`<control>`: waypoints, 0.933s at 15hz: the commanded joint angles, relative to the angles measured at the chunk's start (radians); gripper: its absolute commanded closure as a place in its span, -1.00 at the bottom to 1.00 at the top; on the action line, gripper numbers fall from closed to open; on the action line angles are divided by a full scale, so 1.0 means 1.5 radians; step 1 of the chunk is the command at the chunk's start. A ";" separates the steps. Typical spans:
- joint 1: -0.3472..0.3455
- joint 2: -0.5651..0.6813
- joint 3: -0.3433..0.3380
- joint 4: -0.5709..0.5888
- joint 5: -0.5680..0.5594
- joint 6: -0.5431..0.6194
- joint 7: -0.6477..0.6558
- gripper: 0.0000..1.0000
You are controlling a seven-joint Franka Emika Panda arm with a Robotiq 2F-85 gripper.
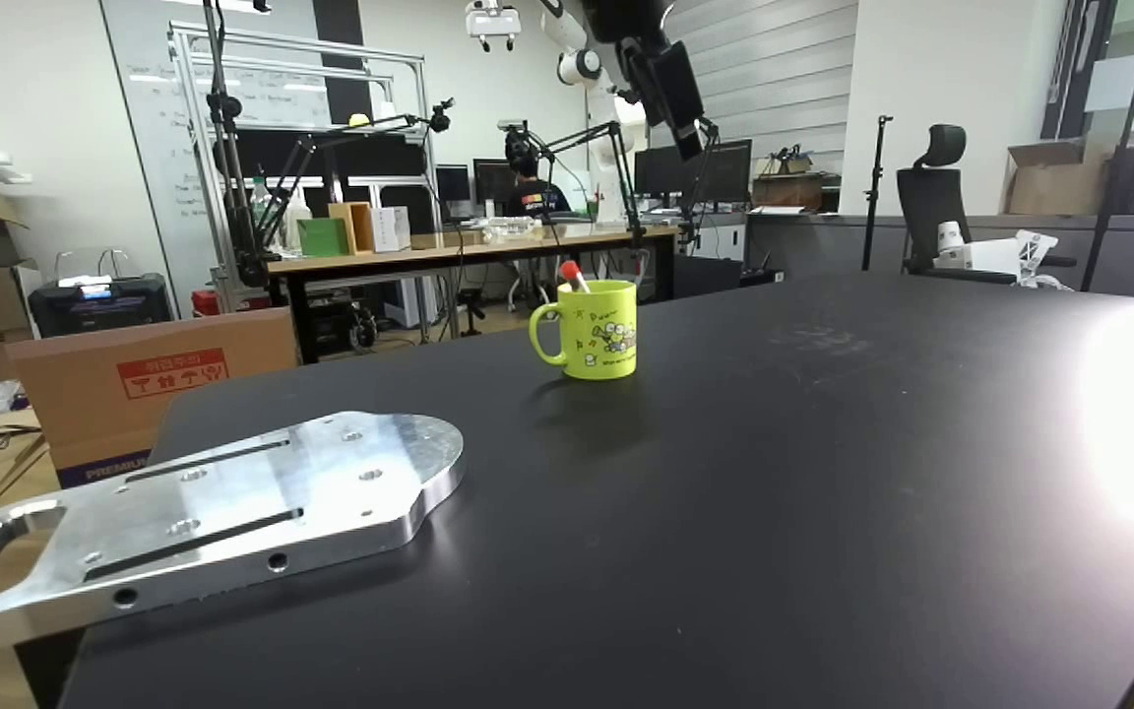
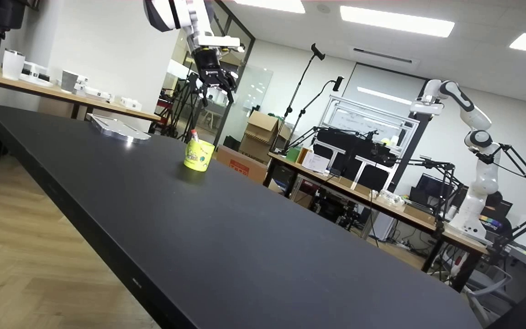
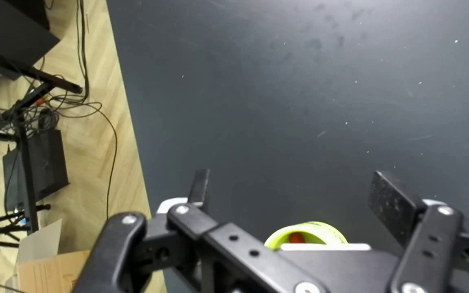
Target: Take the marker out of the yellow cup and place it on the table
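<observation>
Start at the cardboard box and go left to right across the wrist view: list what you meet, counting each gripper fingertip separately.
Cardboard box, one fingertip, yellow cup, the other fingertip.

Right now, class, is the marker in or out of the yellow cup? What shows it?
In: the marker pokes up from the yellow cup in both exterior views, its lower part hidden inside.
</observation>
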 commanded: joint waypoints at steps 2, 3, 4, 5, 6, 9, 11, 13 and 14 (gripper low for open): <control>0.036 0.109 -0.001 0.148 -0.020 -0.022 -0.055 -1.00; 0.041 0.125 -0.003 0.166 -0.019 -0.022 -0.062 -1.00; 0.045 0.143 -0.004 0.187 -0.018 -0.021 -0.072 -1.00; 0.044 0.156 -0.003 0.202 -0.018 -0.011 -0.085 -1.00; 0.045 0.169 -0.003 0.218 -0.019 -0.005 -0.095 -1.00; 0.045 0.210 -0.002 0.270 -0.013 -0.004 -0.126 -1.00; 0.044 0.233 0.000 0.300 -0.007 -0.013 -0.142 -1.00; 0.043 0.253 0.002 0.324 0.000 -0.017 -0.156 -1.00; 0.042 0.262 0.003 0.334 0.002 -0.017 -0.163 -1.00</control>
